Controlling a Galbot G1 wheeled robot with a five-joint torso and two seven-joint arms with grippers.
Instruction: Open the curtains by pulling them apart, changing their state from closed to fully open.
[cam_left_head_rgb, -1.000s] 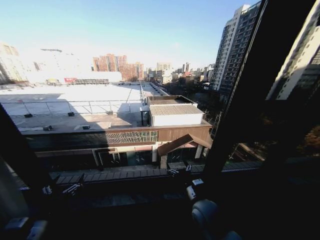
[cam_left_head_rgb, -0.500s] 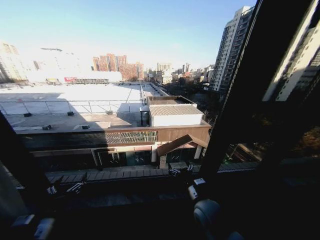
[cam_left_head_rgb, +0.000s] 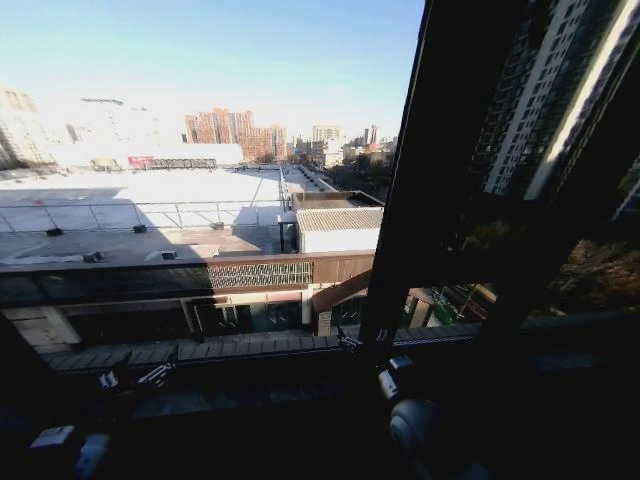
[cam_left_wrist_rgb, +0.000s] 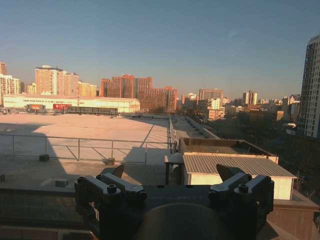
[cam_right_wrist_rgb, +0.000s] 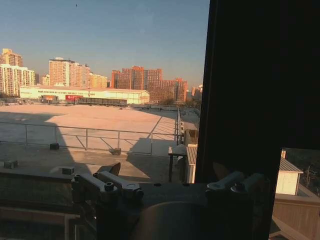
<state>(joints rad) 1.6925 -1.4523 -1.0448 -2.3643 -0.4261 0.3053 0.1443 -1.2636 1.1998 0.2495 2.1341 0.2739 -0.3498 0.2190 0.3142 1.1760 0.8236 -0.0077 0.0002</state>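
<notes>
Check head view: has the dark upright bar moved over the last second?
Yes. The dark upright bar has shifted left against the orange towers, which hold their place in the frame.

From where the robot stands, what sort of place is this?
Probably an upper-floor room at a large window: a dark vertical window frame bar crosses the glass, with a wide pale flat rooftop below and orange-brick high-rise blocks beyond.

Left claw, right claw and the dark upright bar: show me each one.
left claw (cam_left_wrist_rgb: 171, 172), left wrist view, midway between its open fingertips.
right claw (cam_right_wrist_rgb: 167, 170), right wrist view, midway between its open fingertips.
dark upright bar (cam_right_wrist_rgb: 250, 75), right wrist view, its upper middle.
</notes>
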